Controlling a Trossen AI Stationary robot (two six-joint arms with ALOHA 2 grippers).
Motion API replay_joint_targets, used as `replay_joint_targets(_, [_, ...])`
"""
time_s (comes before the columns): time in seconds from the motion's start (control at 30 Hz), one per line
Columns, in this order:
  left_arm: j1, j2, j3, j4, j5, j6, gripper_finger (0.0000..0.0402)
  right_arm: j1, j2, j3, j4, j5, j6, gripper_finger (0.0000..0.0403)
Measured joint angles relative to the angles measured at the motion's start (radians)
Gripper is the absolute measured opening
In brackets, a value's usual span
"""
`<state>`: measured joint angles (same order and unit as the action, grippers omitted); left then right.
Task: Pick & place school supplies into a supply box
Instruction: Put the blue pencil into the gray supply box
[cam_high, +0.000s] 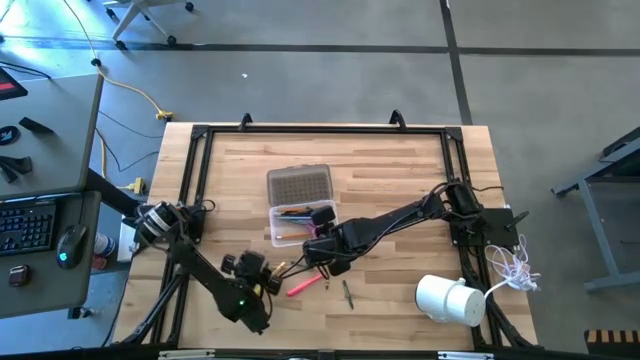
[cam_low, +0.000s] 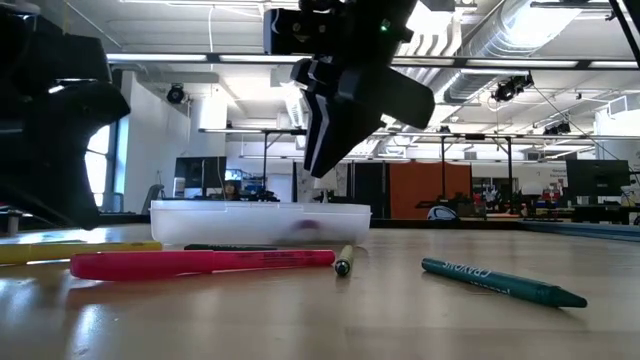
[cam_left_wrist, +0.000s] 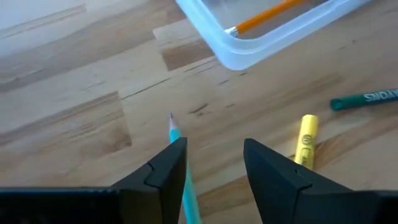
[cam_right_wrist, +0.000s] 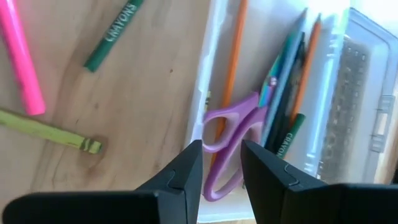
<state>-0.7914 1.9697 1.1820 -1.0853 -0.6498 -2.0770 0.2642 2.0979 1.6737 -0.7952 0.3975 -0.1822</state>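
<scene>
The clear supply box sits mid-table, holding pencils and the purple scissors; its ribbed lid lies on the far side of it. My right gripper hangs open just above the box's near right corner, over the scissors, which lie inside. My left gripper is open and low over the table, nearer than the box. A light-blue pencil lies on the wood along the inner side of one finger. A yellow crayon, a pink marker and a green crayon lie nearby. My left gripper stands with its fingers slanting down on either side of the light-blue pencil's pointed end. The pencil runs close along the inner side of one finger. I cannot tell whether that finger touches it. The pencil lies flat on the table.
A white cylinder and a white cord sit at the table's near right. An olive pen lies beside the pink marker. A dark frame borders the wooden top.
</scene>
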Motion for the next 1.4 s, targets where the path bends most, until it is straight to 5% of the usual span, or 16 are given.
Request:
replay_joint_targets(0.23, [-0.001,0.0,-0.005,-0.031,0.031,-0.101,0.0175,-0.002,0.0,0.0,0.004,-0.079,0.002,0.0096])
replay_joint_targets(0.47, [-0.005,-0.009,-0.136,0.182,0.003,-0.104,0.0172,-0.002,0.0,0.0,0.035,-0.112,0.003,0.0096])
replay_joint_targets(0.7, [-0.009,-0.006,-0.183,0.217,-0.049,-0.119,0.0157,-0.002,0.0,0.0,0.062,-0.179,0.002,0.0096])
replay_joint_targets(1.17, [-0.018,0.01,-0.257,0.266,-0.078,-0.081,0.0035,-0.002,0.0,0.001,0.06,-0.3,0.052,0.0096])
replay_joint_targets(1.4, [-0.013,0.015,-0.24,0.252,-0.162,-0.109,0.0031,0.008,0.0,0.001,0.073,-0.409,0.047,0.0096])
